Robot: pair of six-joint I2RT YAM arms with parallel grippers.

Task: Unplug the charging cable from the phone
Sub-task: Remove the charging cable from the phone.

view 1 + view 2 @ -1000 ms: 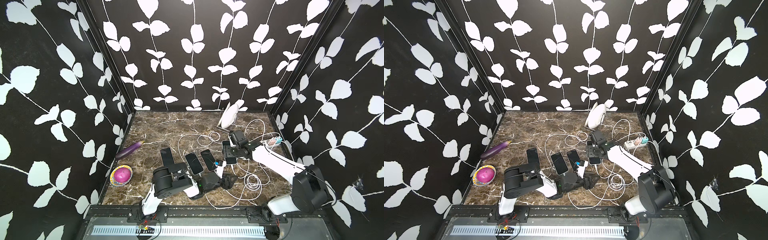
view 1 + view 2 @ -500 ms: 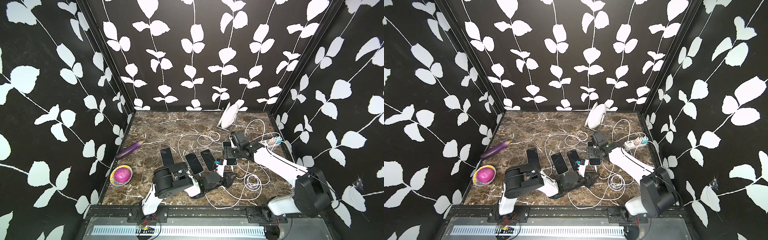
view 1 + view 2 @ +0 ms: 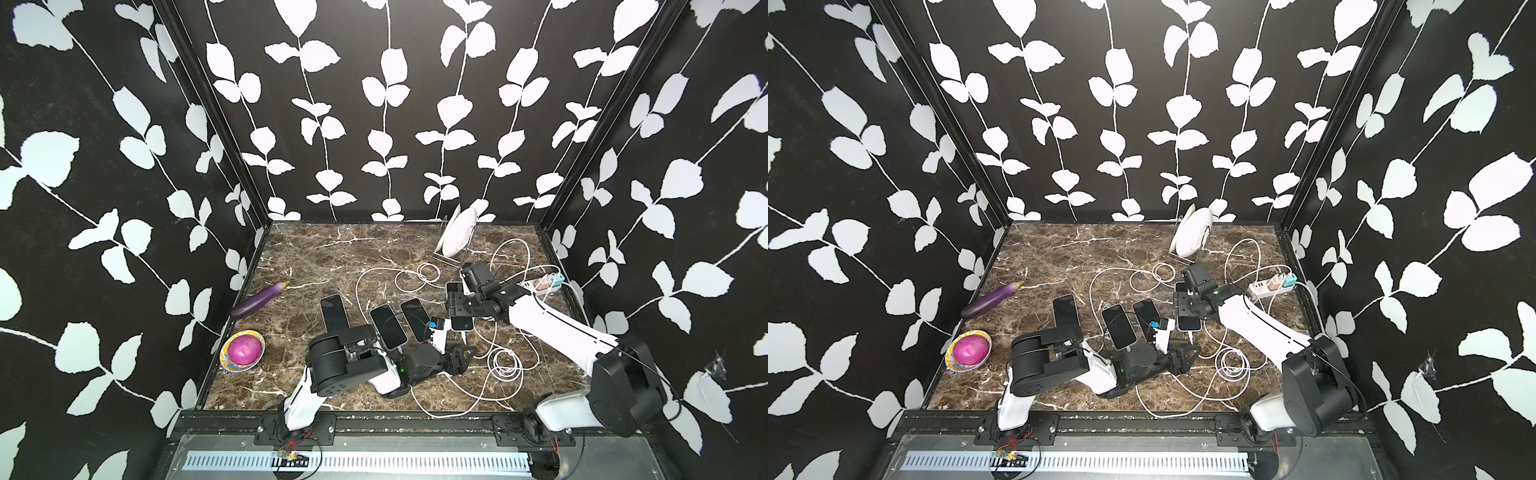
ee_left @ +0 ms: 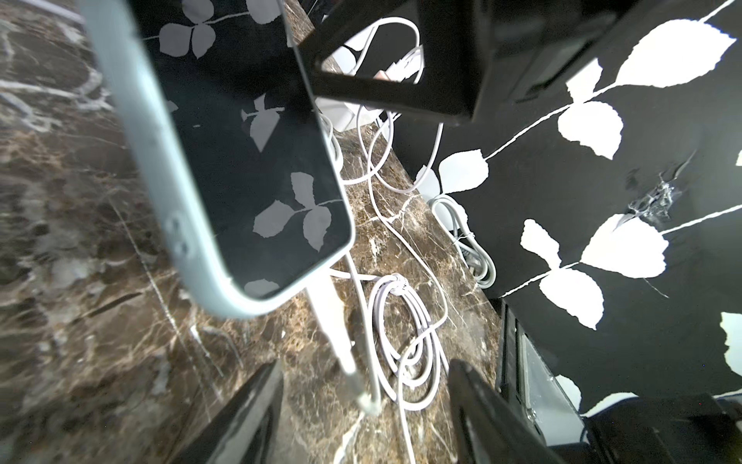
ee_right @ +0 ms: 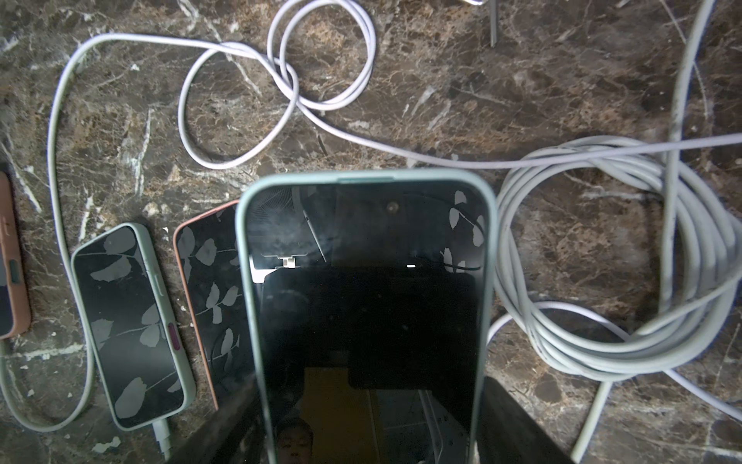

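Observation:
A phone [image 5: 365,281] in a pale green case sits between my right gripper's [image 5: 371,422] fingers, which are shut on its long edges. In both top views that phone [image 3: 459,322] [image 3: 1190,323] lies right of the row of phones, with the right gripper [image 3: 458,309] over it. The white charging cable's plug [image 4: 331,321] meets the phone's [image 4: 249,160] bottom edge. My left gripper [image 4: 363,365] is open just in front of it, its fingers [image 4: 249,409] on either side of the plug's tail and not touching it. In a top view the left gripper [image 3: 461,357] is low over the marble.
Three other phones [image 3: 334,313] [image 3: 387,326] [image 3: 415,318] lie left of the held one. Coiled white cables [image 3: 505,365] sprawl to the right, running to a power strip [image 3: 540,284]. A plate in a rack [image 3: 457,235] stands at the back. An eggplant [image 3: 259,300] and a bowl [image 3: 243,350] are far left.
The left gripper's fingers stand wider apart than half a second ago. Both arms have barely shifted, and the right gripper keeps its hold on the phone.

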